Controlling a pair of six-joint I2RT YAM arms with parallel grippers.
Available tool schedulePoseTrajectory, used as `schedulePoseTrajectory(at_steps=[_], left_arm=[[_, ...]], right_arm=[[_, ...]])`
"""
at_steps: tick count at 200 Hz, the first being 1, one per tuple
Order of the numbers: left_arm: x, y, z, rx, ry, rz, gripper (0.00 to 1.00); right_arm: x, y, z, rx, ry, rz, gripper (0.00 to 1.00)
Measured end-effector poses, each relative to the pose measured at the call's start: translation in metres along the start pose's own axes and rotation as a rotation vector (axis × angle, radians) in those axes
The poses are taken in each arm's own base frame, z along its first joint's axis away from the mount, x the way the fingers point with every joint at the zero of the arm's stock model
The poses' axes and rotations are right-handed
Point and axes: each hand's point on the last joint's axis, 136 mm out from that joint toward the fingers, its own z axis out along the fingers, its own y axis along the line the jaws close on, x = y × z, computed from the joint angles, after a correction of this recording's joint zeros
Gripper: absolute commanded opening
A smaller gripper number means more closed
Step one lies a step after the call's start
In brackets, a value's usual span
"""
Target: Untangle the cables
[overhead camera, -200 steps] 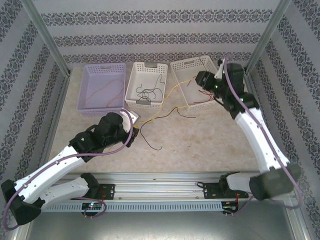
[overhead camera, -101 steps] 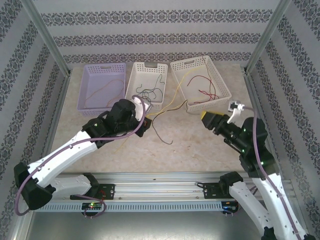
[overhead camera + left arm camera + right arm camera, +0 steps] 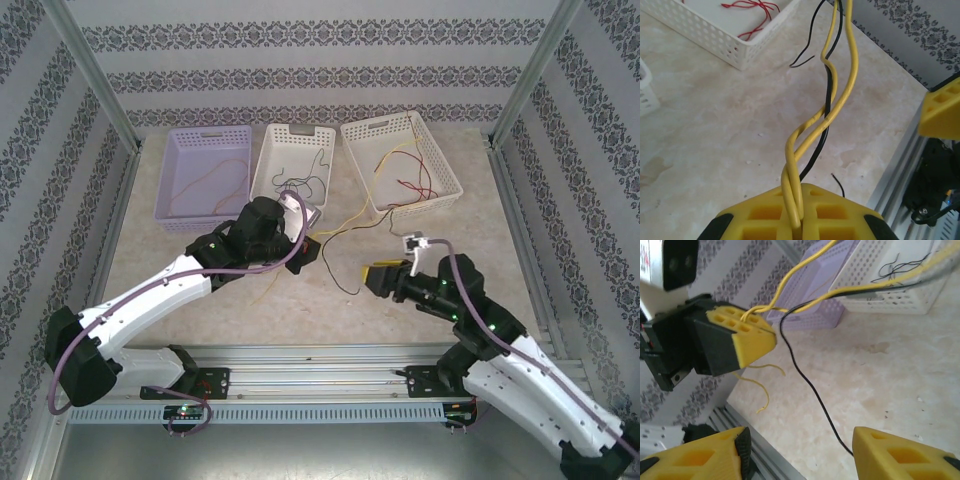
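between the closed jaws of the left gripper [image 3: 797, 222] a yellow cable [image 3: 791, 180] is pinched. two yellow strands are seen leaving the grip side by side; whether they are one cable folded or a pair cannot be told. just above the grip a black cable [image 3: 807, 385] is wound around them in a loose twist. the black cable is not clamped itself, and its free length hangs down toward the table [image 3: 330, 310].

facing this, the right gripper [image 3: 800, 442] is held with its jaws wide apart and nothing between them but air and the hanging black cable, which is not touched. a second ago this arm was reached over the right white basket [image 3: 445, 185]; it has since been swung to mid-table and its jaws have been spread. the left gripper has been carried rightward as well, so the two are now near each other, though apart.

farther out, the yellow strands are led back toward the right white basket, where red cables [image 3: 415, 185] lie. thin dark cables are seen in the middle white basket [image 3: 268, 160] and a reddish one in the purple basket [image 3: 180, 145].

the change is read as a set-up for a two-handed pull: the twist is held up and the black cable is judged to be the next thing taken. the knot itself is not yet undone.
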Motion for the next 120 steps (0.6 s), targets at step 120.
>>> schedulePoseTrajectory(at_steps=[120], left_arm=[[-0.002,-0.018,-0.001,0.111,-0.016,-0.007,0.0]], right_arm=[[0.018,-0.028,0.078,0.157,0.047,-0.18,0.52]])
